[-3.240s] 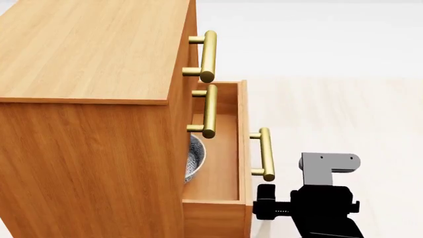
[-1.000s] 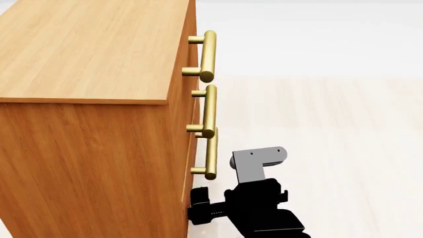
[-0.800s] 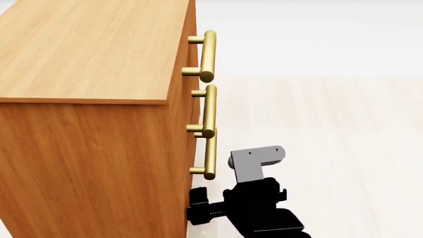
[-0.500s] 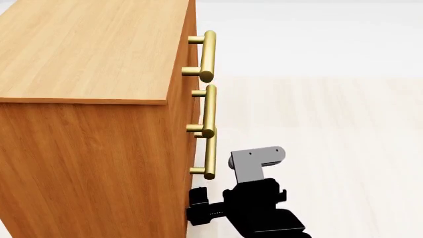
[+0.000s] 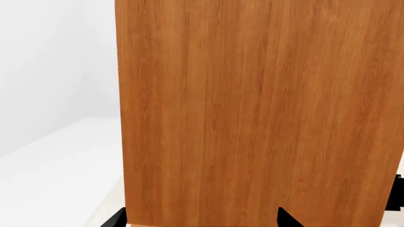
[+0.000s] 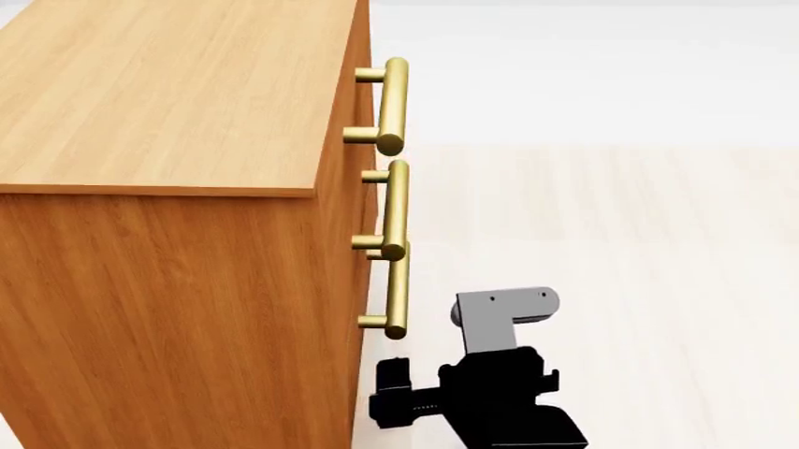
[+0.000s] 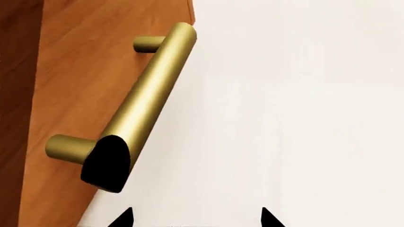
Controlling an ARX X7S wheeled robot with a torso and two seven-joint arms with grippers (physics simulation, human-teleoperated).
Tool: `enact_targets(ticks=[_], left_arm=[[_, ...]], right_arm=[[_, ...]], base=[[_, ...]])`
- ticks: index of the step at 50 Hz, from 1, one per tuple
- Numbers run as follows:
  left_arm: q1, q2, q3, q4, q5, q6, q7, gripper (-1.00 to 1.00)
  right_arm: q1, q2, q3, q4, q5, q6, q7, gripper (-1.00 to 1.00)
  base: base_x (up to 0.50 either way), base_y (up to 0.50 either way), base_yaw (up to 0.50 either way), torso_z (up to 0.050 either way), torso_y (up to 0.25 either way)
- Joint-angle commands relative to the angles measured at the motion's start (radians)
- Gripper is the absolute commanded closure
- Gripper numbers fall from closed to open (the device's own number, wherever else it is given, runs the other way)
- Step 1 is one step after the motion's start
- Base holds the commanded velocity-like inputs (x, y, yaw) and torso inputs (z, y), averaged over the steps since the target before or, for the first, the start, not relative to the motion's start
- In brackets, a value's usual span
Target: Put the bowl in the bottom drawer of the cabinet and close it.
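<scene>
**Bottom drawer shut, right gripper just off its handle**

The cabinet fills the left of the head view, its orange-brown top and side facing the camera and its front turned to the right; three brass bar handles stand out from that front, one above another. The bottom drawer sits flush with the two above it — no gap shows along the front edge; its handle lines up under the middle one. The bowl is nowhere in sight in any view, so its place cannot be told from these pictures.

The right gripper hangs low beside the cabinet's front, just below the bottom handle and a little apart from the wood; its black body and grey bracket rise to the right of the handle. In the right wrist view the same handle runs slantwise across the drawer front, and the two dark fingertips stand spread with nothing between them — jaws wide, holding nothing.

The left wrist view is almost wholly a flat wood-grain side of the cabinet; two dark tips of the left gripper peek in, set well apart, with only the panel seen between them.
</scene>
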Motion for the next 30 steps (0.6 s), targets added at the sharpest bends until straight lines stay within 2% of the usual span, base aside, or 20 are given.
enact_targets(ticks=[1,7,30], left_arm=[[0.001,-0.002,0.005,-0.002,0.007,0.006,-0.005,-1.0],[0.008,-0.01,0.01,0.022,0.028,-0.013,-0.018,-1.0],[0.086,-0.087,-0.009,0.314,0.038,-0.165,-0.067,-1.0]], right_arm=[[0.002,0.033,0.099,-0.04,-0.097,0.032,0.011,-1.0],[-0.121,0.09,0.105,-0.382,-0.067,0.218,0.068,-1.0],[-0.271,0.219,0.169,-1.072,0.023,0.616,0.259,-1.0]], base=[[0.0,0.0,0.0,0.0,0.0],[0.0,0.0,0.0,0.0,0.0],[0.0,0.0,0.0,0.0,0.0]])
